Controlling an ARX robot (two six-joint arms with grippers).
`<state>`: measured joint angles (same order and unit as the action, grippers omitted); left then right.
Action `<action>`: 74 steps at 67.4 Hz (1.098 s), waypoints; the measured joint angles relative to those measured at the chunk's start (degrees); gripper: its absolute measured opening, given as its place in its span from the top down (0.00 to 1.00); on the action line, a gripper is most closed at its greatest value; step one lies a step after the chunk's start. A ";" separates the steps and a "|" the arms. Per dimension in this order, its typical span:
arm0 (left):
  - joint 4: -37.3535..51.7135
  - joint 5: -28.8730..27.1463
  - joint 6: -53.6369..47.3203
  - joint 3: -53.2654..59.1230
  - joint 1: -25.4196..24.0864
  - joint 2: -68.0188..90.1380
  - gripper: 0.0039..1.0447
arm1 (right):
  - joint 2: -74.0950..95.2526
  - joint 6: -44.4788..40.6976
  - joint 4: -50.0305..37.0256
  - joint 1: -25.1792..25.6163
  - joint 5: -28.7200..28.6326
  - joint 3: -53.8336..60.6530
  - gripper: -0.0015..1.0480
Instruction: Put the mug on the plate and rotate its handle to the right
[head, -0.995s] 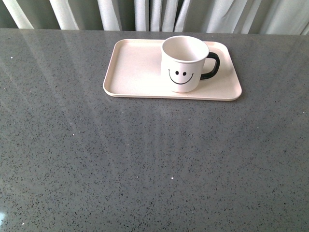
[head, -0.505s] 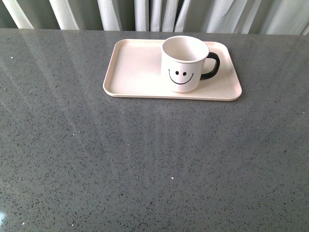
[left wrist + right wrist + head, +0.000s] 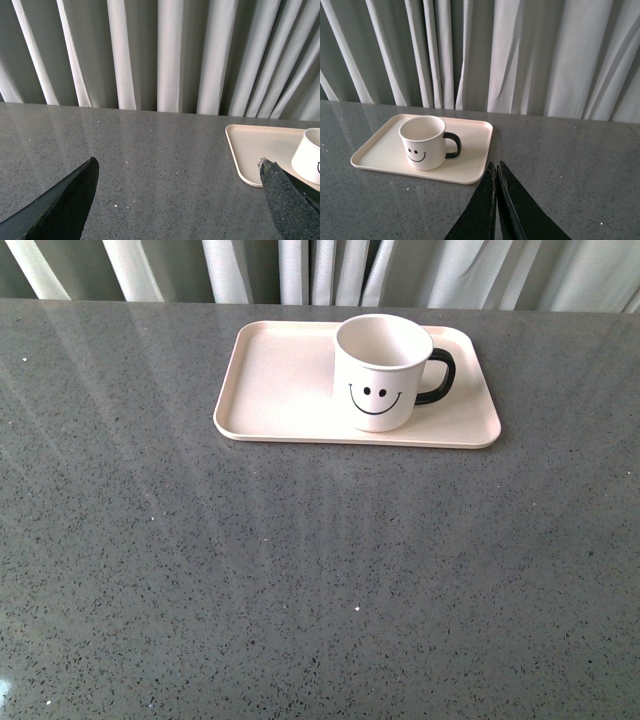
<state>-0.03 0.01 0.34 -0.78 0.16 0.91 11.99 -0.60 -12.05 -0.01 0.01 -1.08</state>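
Both tools off-cam in front: left tool [image 3: 177, 192] spread, right tool [image 3: 497, 172] pinched empty; mug [image 3: 310, 156] cropped.

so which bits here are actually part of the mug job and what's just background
Part of the job:
- mug, upright on the plate
- plate
- handle, pointing right in the front view

Just there:
- grey table
- curtain

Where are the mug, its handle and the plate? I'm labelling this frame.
mug [image 3: 378, 390]: front view, on the smiley print on its wall.
handle [image 3: 443, 377]: front view, on the black loop's outer curve.
plate [image 3: 280, 385]: front view, on its bare floor beside the mug.
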 joint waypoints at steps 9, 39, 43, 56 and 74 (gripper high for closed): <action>0.00 0.00 0.00 0.00 0.00 0.00 0.09 | -2.95 0.02 3.02 0.00 0.00 0.00 0.98; 0.00 0.00 0.00 0.00 0.00 0.00 0.09 | -11.65 0.00 11.96 0.00 0.00 0.00 0.78; 0.00 0.00 0.00 0.00 0.00 0.00 0.09 | -11.65 0.00 11.96 0.00 0.00 0.00 0.66; 0.00 0.00 0.00 0.00 0.00 0.00 0.09 | -11.67 0.00 11.96 0.00 0.00 0.00 0.28; 0.00 0.00 0.00 0.00 0.00 0.00 0.09 | -11.67 0.02 11.96 0.00 0.00 0.00 0.09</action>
<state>-0.03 0.01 0.34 -0.78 0.16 0.91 0.32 -0.58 -0.10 -0.01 0.01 -1.08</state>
